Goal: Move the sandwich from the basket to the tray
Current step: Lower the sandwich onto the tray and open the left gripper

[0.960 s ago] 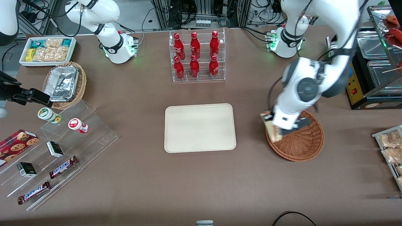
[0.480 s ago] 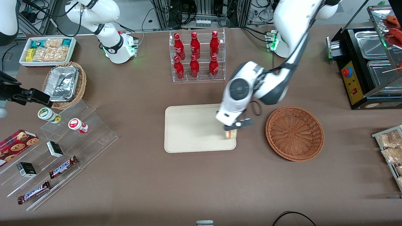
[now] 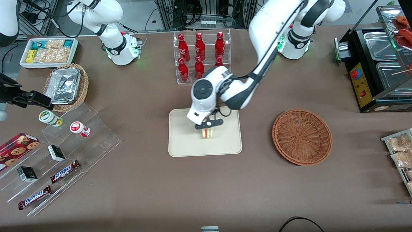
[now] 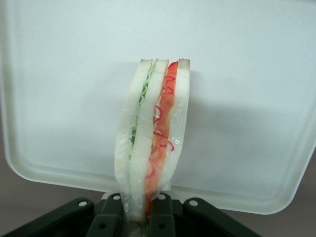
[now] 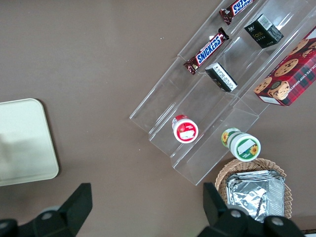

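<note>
The small triangular sandwich (image 3: 207, 132) of pale bread with red and green filling, in clear wrap, hangs over the flat cream-coloured rectangular tray (image 3: 183, 145), roughly over its middle. We cannot tell whether its lower edge touches the tray yet; a faint shadow beneath it suggests a small gap or bare contact.

The left arm's black two-finger gripper (image 4: 143, 207) sits directly above the sandwich, its fingers (image 4: 109, 217) pressed against the wrap at 1 end of the wedge, so it is closed on the sandwich and nothing else. In the wrist view the 3 bread layers stand edge-on, tilted slightly away from straight.

The round reddish-brown woven wicker basket (image 3: 302, 137) lies well apart, toward the working arm's end of the table, with nothing in it.

Our judgement of the step: setting down. We would lower straight until the wedge's edge rests on the tray, then part the fingers only slightly and lift vertically. The wedge is narrow and held on edge, so it will likely tip flat on release; central placement leaves room for that. Risk: wrap clinging to a finger and dragging the sandwich up.

The acrylic rack of red bottles (image 3: 201, 58) stands near the arm, farther from the front camera than the tray.
</note>
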Motion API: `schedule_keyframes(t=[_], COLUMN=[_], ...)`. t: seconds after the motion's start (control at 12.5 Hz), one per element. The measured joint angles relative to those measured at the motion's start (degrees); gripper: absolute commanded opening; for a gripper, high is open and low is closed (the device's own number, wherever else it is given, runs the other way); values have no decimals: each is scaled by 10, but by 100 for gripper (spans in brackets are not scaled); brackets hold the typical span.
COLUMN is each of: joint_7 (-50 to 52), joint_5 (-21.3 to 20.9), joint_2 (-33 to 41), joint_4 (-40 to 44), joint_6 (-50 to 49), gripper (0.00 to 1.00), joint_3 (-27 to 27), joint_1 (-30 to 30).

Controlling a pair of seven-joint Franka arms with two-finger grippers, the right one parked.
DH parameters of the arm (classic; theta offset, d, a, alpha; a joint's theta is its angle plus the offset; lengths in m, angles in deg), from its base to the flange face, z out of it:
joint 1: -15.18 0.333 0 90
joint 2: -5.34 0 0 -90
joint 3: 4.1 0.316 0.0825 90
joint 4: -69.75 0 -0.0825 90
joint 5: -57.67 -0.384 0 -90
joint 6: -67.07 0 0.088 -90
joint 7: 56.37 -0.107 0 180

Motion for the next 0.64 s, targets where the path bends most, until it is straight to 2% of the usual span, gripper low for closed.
schedule_keyframes(t=[0.64], joint_7=[4], joint_5=[-2], joint_2=[-19], joint_4=[20], joint_6=[-20], gripper=[0], joint_3=[14], joint_1=[-4])
